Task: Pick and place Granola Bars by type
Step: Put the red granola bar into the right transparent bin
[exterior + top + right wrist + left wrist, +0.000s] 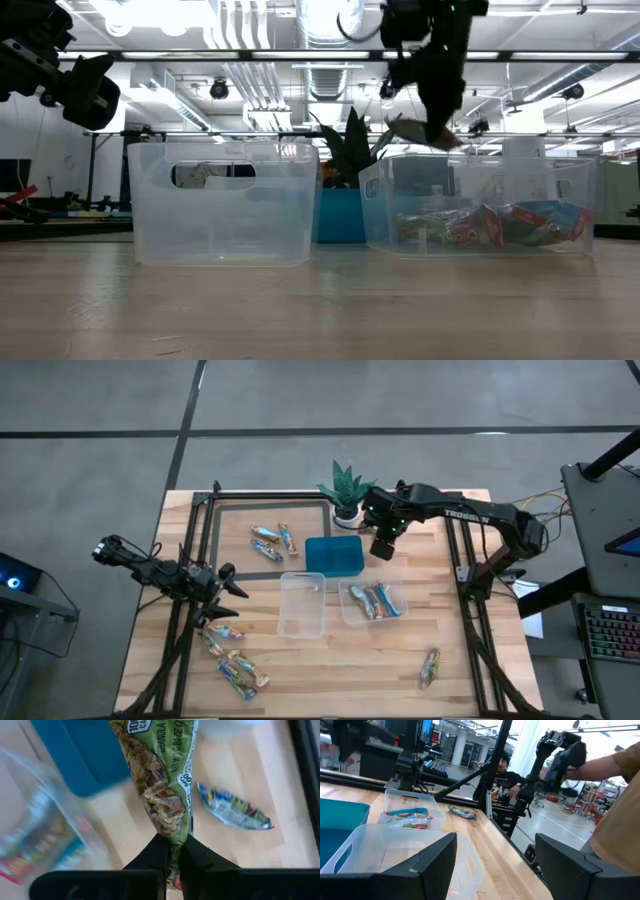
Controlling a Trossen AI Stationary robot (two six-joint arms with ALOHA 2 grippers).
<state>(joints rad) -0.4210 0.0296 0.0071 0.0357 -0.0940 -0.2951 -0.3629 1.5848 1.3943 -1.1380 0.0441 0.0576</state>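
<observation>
We see the right gripper (pixel 172 851) pinched shut on a green-wrapped bar (pixel 162 775), held in the air beside the teal tray (pixel 335 555), on its plant (pixel 345 488) side. Another bar (pixel 234 808) lies on the wood under it. Next to the tray, one clear tub (pixel 374 603) holds several bars, while the other tub (pixel 302 604) looks empty, though glare makes that hard to confirm. The left gripper (pixel 222 595) waits with fingers wide, well apart from the tray, above loose bars (pixel 232 660).
</observation>
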